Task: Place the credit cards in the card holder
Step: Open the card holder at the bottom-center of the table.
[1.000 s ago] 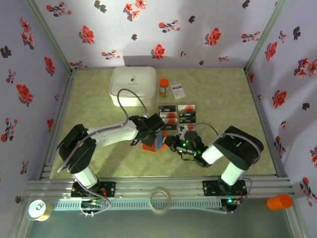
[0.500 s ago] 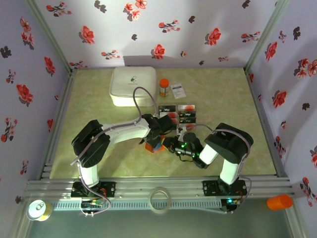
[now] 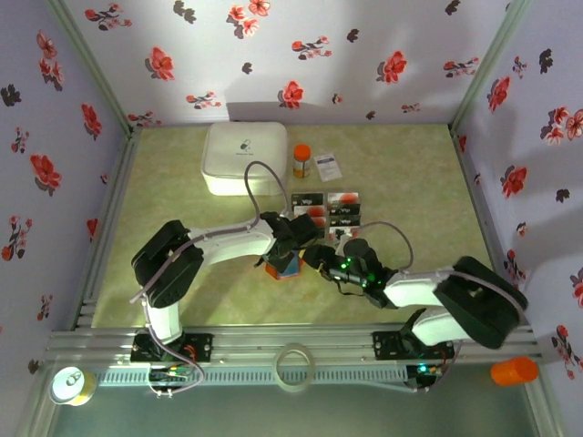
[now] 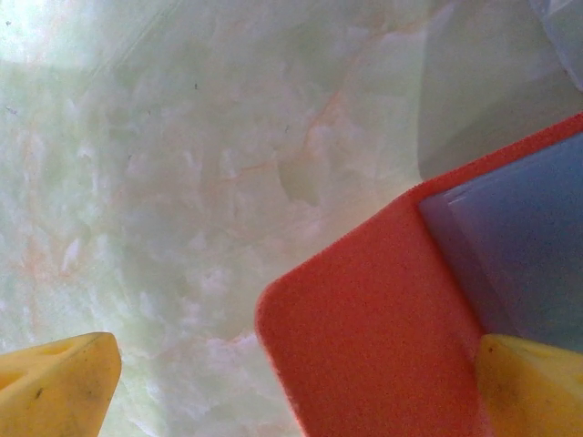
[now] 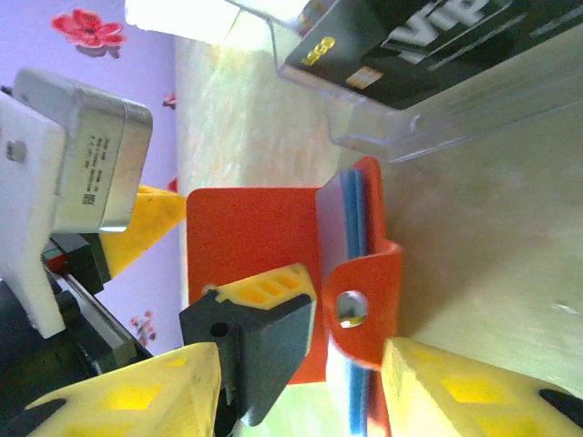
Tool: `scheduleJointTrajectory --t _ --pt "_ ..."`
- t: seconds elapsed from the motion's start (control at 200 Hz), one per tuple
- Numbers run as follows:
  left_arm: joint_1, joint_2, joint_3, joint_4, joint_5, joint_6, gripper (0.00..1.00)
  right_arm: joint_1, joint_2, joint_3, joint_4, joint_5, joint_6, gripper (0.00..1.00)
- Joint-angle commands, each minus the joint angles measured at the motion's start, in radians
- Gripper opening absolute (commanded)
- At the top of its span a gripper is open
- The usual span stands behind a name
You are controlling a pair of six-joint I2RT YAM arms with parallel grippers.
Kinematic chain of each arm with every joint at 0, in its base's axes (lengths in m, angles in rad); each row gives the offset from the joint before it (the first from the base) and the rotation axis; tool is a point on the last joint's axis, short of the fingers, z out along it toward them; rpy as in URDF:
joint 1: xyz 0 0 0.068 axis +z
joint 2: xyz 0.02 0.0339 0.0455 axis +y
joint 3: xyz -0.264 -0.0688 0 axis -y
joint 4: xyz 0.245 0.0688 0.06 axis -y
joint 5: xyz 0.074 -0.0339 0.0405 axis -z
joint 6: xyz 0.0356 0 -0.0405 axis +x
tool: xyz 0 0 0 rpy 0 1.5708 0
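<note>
Floral paper lines the walls around a pale green marbled bench (image 3: 410,182). A white box (image 3: 241,157), a bottle (image 3: 301,160) and a small packet (image 3: 327,167) sit toward the far edge. The cards (image 3: 330,209) lie in rows near the middle of the bench. The right wrist view shows one dark card (image 5: 401,45) lying in a clear tray (image 5: 474,109). The holder (image 3: 284,267) is just on the near side of the cards, toward the near edge, unfolded so that its blue lining (image 4: 519,237) shows. The left gripper (image 3: 291,248) hangs over the holder with its jaws spread wide and nothing held. One yellow fingertip (image 4: 528,382) is over the orange flap and the other (image 4: 55,387) is over bare bench. The right gripper (image 3: 315,260) meets the holder from the right with its jaws partly apart. The snap tab (image 5: 351,309) stands between its fingers (image 5: 455,396), not visibly pinched.
</note>
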Motion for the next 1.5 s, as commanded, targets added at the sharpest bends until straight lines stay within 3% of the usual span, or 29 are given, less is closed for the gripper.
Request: scheduleJointTrajectory --t 0.0,0.21,0.535,1.1,1.495 --pt "-0.005 -0.042 -0.022 0.009 -0.029 0.0 1.0 -0.006 -0.121 0.046 -0.302 0.079 -0.096 0.47" --pt "-0.005 -0.075 -0.042 0.032 -0.03 -0.009 1.0 -0.007 -0.245 0.127 -0.556 0.107 -0.196 0.26" --pt "-0.005 -0.125 -0.072 0.058 -0.046 -0.022 1.0 0.02 -0.081 0.218 -0.501 0.049 -0.221 0.03" --pt "-0.004 -0.154 -0.098 0.091 -0.053 -0.013 1.0 0.08 0.271 0.324 -0.315 0.021 -0.18 0.0" --pt "0.04 -0.223 -0.223 0.119 -0.049 -0.076 1.0 0.08 0.319 0.236 -0.275 0.078 -0.115 0.0"
